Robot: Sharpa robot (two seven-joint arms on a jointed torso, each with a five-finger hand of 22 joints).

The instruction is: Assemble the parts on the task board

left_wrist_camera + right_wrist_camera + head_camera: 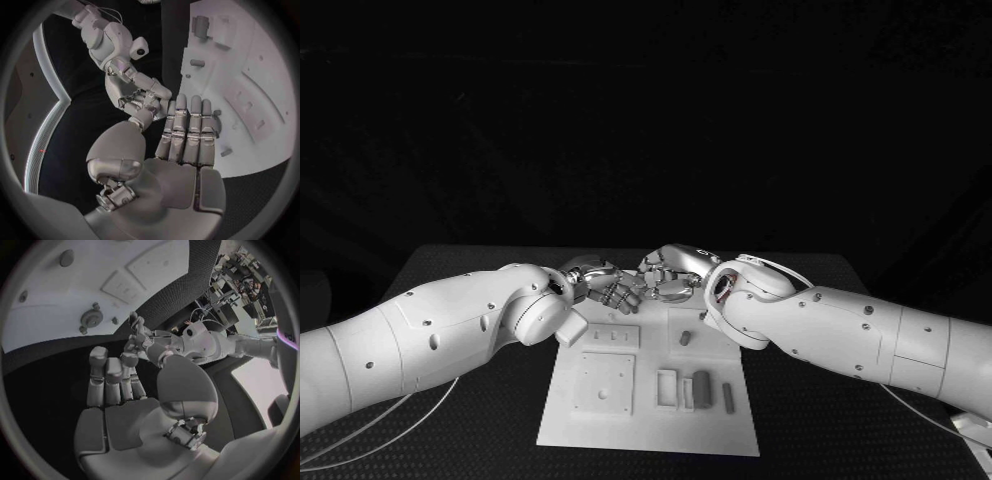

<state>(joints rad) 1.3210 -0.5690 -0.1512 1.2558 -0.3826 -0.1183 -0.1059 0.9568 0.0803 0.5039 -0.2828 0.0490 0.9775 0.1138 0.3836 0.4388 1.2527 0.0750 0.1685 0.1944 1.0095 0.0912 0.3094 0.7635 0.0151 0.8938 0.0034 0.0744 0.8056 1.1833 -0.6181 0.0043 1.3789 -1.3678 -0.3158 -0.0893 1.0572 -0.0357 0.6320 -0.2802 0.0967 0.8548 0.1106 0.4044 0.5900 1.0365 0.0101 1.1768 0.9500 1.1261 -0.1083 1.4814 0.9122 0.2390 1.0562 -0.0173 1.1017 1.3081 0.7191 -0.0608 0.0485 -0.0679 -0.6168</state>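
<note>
**Inspector A:** Where is the task board [646, 425]?

**Inspector B:** Flat in the middle of the black table [473, 270]. Small grey parts [692, 388] stand side by side near its right edge, and a short peg [685, 338] lies further back.

**Inspector A:** The hands?

**Inspector B:** Both are above the board's far edge, fingertips close together. The left hand [606, 285] has its fingers partly bent and side by side, with nothing seen in them. The right hand [669, 275] faces it, fingers partly bent; whether it pinches anything I cannot tell.

**Inspector A:** Contact with the board?

**Inspector B:** None.
</note>
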